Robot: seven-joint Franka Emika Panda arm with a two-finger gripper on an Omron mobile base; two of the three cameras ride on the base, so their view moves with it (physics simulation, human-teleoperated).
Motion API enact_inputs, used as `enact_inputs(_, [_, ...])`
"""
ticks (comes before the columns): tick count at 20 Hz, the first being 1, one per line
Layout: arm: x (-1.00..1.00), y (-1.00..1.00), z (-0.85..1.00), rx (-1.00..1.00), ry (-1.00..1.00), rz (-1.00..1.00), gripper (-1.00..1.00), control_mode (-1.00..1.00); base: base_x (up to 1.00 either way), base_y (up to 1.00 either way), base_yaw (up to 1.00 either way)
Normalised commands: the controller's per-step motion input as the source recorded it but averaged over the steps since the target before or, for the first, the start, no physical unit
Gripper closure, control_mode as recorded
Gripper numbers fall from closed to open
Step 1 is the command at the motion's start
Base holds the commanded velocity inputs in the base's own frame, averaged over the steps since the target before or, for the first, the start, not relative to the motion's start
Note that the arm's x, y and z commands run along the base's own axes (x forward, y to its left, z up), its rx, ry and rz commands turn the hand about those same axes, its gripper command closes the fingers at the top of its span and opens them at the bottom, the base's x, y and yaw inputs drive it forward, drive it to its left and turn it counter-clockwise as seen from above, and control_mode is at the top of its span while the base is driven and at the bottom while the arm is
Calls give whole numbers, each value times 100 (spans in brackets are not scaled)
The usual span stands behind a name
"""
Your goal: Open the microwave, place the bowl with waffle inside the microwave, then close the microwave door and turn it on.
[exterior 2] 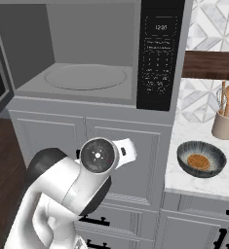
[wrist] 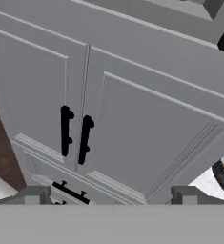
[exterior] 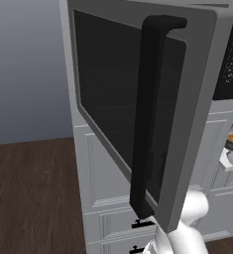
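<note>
With the microwave door (exterior: pixel 152 114) swung wide, filling the centre of the left base view, the cavity of the microwave (exterior 2: pixel 86 48) stands open at upper left of the right base view, turntable bare. The bowl (exterior 2: pixel 201 158) sits at right-centre of that view on the white marble counter (exterior 2: pixel 218 182), the waffle (exterior 2: pixel 199 161) inside it; round, no long axis. The gripper (wrist: pixel 111 200) faces the grey cabinet doors (wrist: pixel 132 119); its tips sit spread, nothing between them. In the hand view the bowl's rim peeks in at the lower right edge, so the reach likely goes that way. A utensil crock (exterior 2: pixel 225 124) stands just behind the bowl.
</note>
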Motion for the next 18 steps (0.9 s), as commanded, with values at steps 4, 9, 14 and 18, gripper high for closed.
enact_inputs(4, [-8,-100,-36,0,1,-28,-100,-100,0,0,0])
enact_inputs(9, [-2,-100,-25,0,3,-11,-100,-100,0,0,0])
enact_inputs(14, [-2,-100,-22,0,0,-7,-100,-100,0,0,0])
enact_inputs(18, [17,-98,-19,0,0,0,-100,-100,0,0,0])
